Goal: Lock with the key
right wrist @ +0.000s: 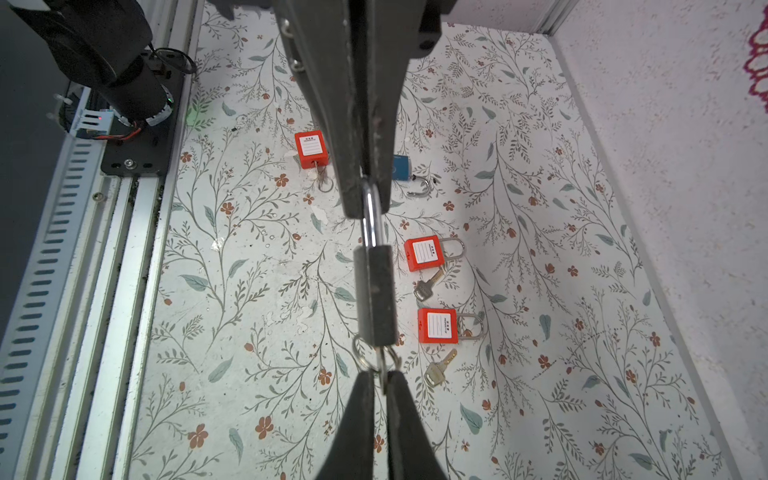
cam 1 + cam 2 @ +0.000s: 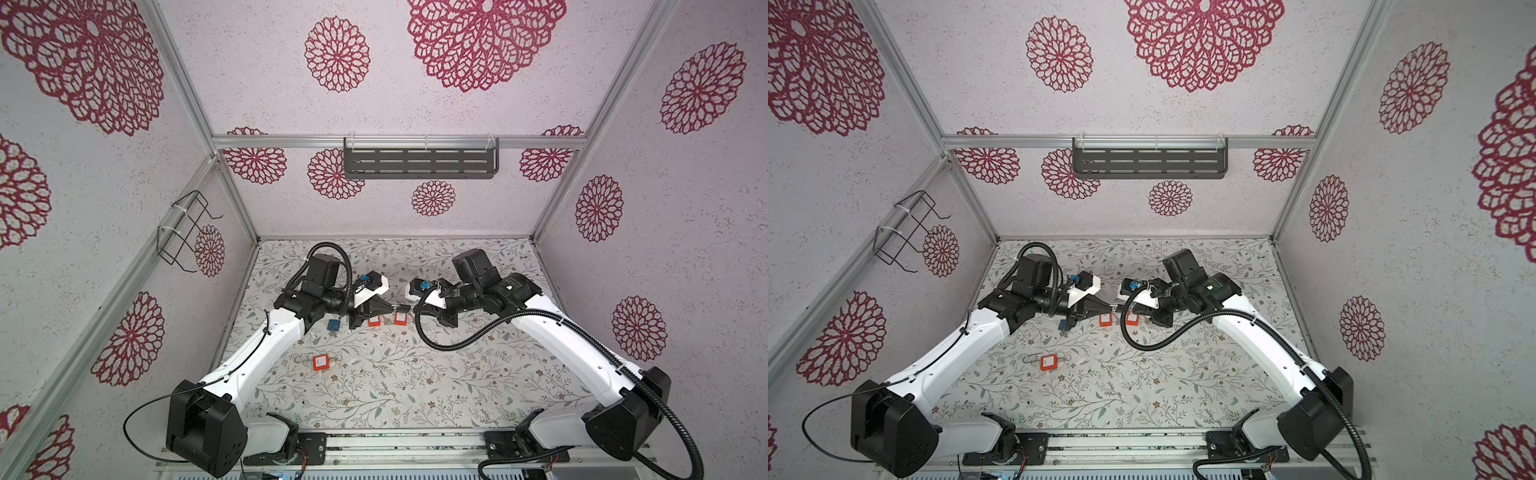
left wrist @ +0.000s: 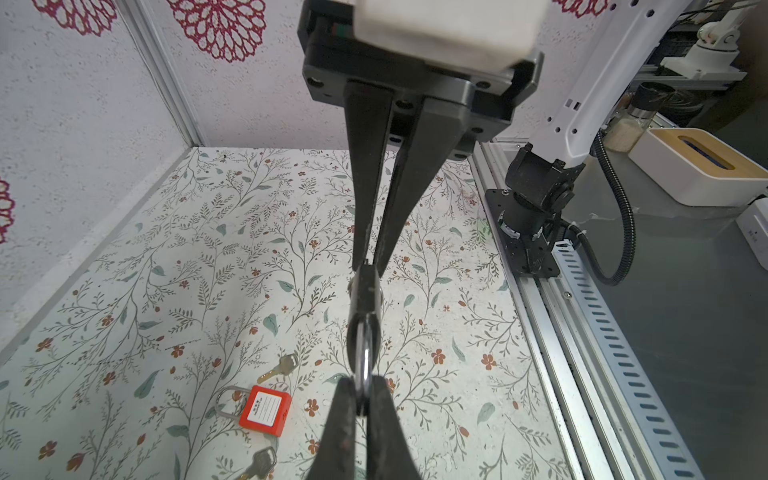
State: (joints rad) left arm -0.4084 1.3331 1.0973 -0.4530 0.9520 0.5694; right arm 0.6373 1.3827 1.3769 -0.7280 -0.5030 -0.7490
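Padlock (image 1: 374, 295) held over the worktop (image 1: 249, 291), 12 o'clock of centre: shackle (image 1: 371, 216) clamped in left jaws, key (image 1: 382, 374) pinched in right jaws; the key could be slipped loose by an off-axis turn.

From my console this reads as a robotics lab, and I am working inside a purpose-built test cell. A bare aluminium profile frame (image 2: 291, 141) holds panels of white textured wallpaper printed with red rosettes (image 2: 337, 54). The surface (image 2: 415, 386) is a sheet of leaf-and-flower print, dressing rather than furniture. My two white-and-black robot arms (image 2: 266, 349) (image 2: 569, 343) are bolted to a silver aluminium rail (image 2: 395, 445) along the front edge. A grey slotted metal shelf (image 2: 419, 164) and a black wire basket (image 2: 183, 232) are tied to the frame. Past the rail, the left wrist view shows a slotted grey cable duct (image 3: 631, 374), a white box with a wooden lid (image 3: 698, 170) and what looks like another white robot arm (image 3: 712, 35).
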